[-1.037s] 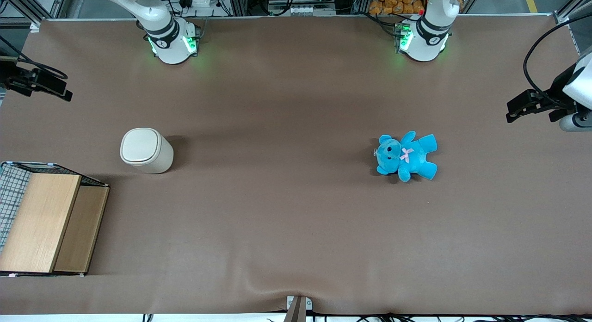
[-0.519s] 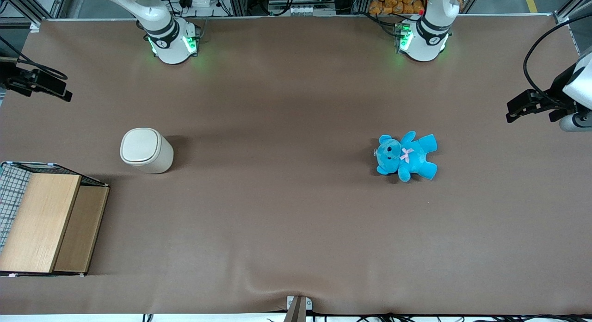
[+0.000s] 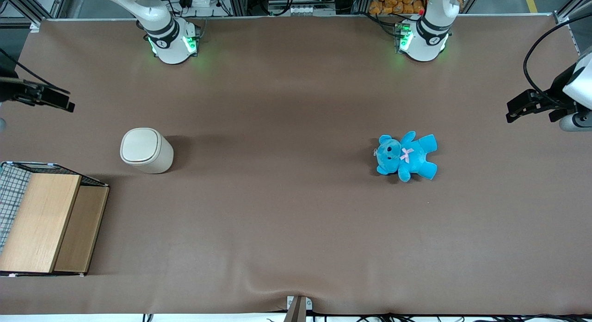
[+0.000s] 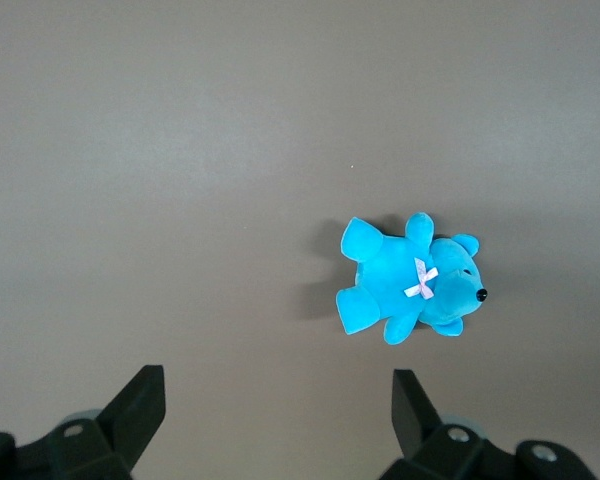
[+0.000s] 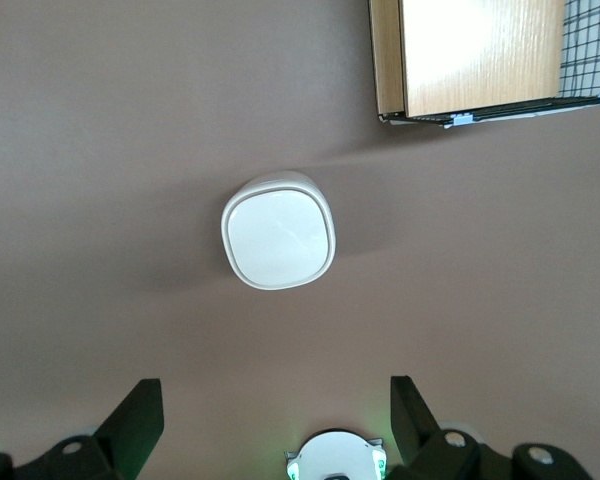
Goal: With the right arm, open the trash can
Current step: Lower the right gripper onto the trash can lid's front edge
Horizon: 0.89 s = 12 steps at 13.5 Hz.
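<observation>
The trash can (image 3: pixel 145 151) is a small cream-white bin that stands upright on the brown table, its flip lid shut. The right wrist view looks straight down on its lid (image 5: pixel 278 230). My right gripper (image 3: pixel 55 100) hangs high above the table at the working arm's end, farther from the front camera than the can and apart from it. In the right wrist view the gripper (image 5: pixel 275 400) is open and empty, its two black fingers (image 5: pixel 140 410) spread wide.
A wire basket with a wooden top (image 3: pixel 44 222) stands nearer the front camera than the can and also shows in the right wrist view (image 5: pixel 480 55). A blue teddy (image 3: pixel 406 156) lies toward the parked arm's end. The right arm's base (image 3: pixel 171 44) stands at the table's back edge.
My right gripper has moved a little nearer the front camera, toward the trash can. The can, its lid and the teddy have not moved.
</observation>
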Tool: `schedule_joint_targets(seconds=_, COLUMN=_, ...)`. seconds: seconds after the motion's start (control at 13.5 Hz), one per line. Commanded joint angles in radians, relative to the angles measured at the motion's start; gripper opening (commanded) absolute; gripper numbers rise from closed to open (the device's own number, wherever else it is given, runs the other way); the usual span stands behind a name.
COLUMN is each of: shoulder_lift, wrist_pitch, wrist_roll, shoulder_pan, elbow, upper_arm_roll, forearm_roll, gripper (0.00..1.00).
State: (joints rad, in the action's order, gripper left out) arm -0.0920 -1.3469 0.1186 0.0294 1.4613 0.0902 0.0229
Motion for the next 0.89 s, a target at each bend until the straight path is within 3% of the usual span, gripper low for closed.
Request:
schedule_joint_targets(seconds=0.0, shoulder_lift=-0.034, wrist_pitch=0.009, wrist_roll=-0.031, shoulder_pan=-0.012, elbow=0.010, upper_arm_roll=-0.006, forearm_roll=-0.021, gripper=0.92)
schedule_joint_targets(seconds=0.15, shoulder_lift=-0.046, wrist_pitch=0.006, wrist_roll=-0.031, shoulder_pan=-0.031, elbow=0.045, upper_arm_roll=-0.007, forearm_roll=-0.021, gripper=0.65)
schedule_joint_targets(seconds=0.3, shoulder_lift=-0.052, wrist_pitch=-0.003, wrist_roll=-0.030, shoulder_pan=-0.040, elbow=0.103, upper_arm_roll=-0.007, forearm_roll=-0.021, gripper=0.20)
schedule_joint_targets(seconds=0.37, shoulder_lift=-0.058, wrist_pitch=-0.006, wrist_roll=-0.030, shoulder_pan=-0.042, elbow=0.131, upper_arm_roll=-0.007, forearm_roll=-0.021, gripper=0.04)
schedule_joint_targets(seconds=0.44, shoulder_lift=-0.063, wrist_pitch=-0.018, wrist_roll=-0.030, shoulder_pan=-0.043, elbow=0.161, upper_arm_roll=-0.007, forearm_roll=-0.021, gripper=0.00)
schedule_joint_targets(seconds=0.81, shoulder_lift=-0.094, wrist_pitch=-0.208, wrist_roll=-0.031, shoulder_pan=-0.042, elbow=0.361, upper_arm_roll=-0.007, forearm_roll=-0.021, gripper=0.00)
